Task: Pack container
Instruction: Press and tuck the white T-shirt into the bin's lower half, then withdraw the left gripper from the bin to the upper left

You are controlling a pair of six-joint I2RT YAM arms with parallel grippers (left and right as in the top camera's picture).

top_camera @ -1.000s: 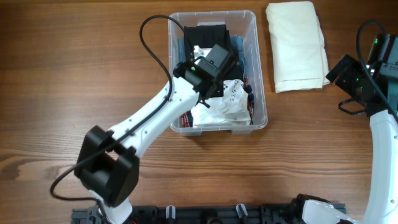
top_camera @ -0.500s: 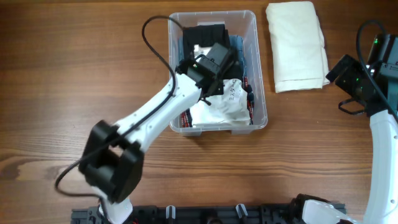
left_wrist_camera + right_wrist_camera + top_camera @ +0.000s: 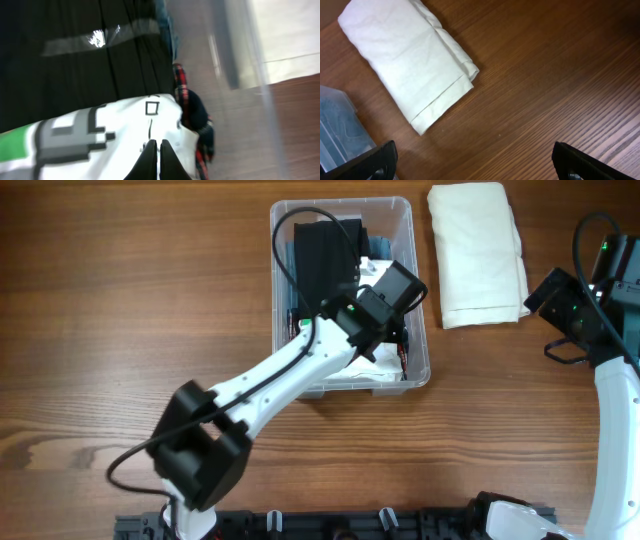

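Note:
The clear container stands at the far middle of the table, holding folded clothes: a black garment at the back and a white printed garment at the front. My left gripper is inside the container near its right wall. In the left wrist view it is shut, its tips on the white printed garment, beside a red plaid piece. My right gripper is open and empty above bare wood. It also shows in the overhead view.
A folded cream cloth lies on the table just right of the container, between it and my right arm; the right wrist view shows it too. The container's wall is close on the left gripper's right.
My left gripper has moved right inside the container, from over the black garment at the middle to the right wall. The right arm has not moved.

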